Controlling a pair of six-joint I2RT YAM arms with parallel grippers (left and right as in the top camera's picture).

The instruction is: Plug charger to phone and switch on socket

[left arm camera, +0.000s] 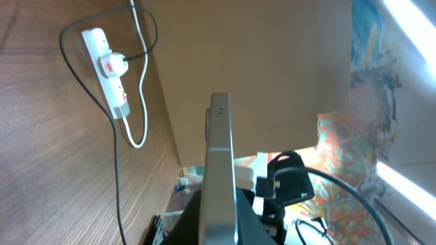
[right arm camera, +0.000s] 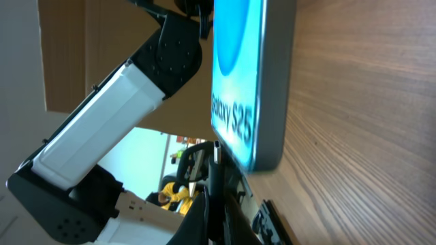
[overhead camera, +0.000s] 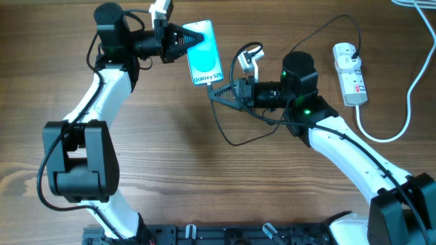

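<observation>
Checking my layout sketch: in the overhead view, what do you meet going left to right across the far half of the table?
left gripper → phone → socket → white cord

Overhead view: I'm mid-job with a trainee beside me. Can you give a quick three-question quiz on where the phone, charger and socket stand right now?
1. True or false: the left gripper grips the phone by a long side edge.
2. Where is the right gripper?
A) At the power strip's switches
B) Just beyond the phone's bottom end, holding the charger near its tip
C) Open and empty at the table's near edge
3. Short answer: what is seated in the socket?

Key: 1 true; 2 B; 3 a plug with a thin black cable.
</observation>
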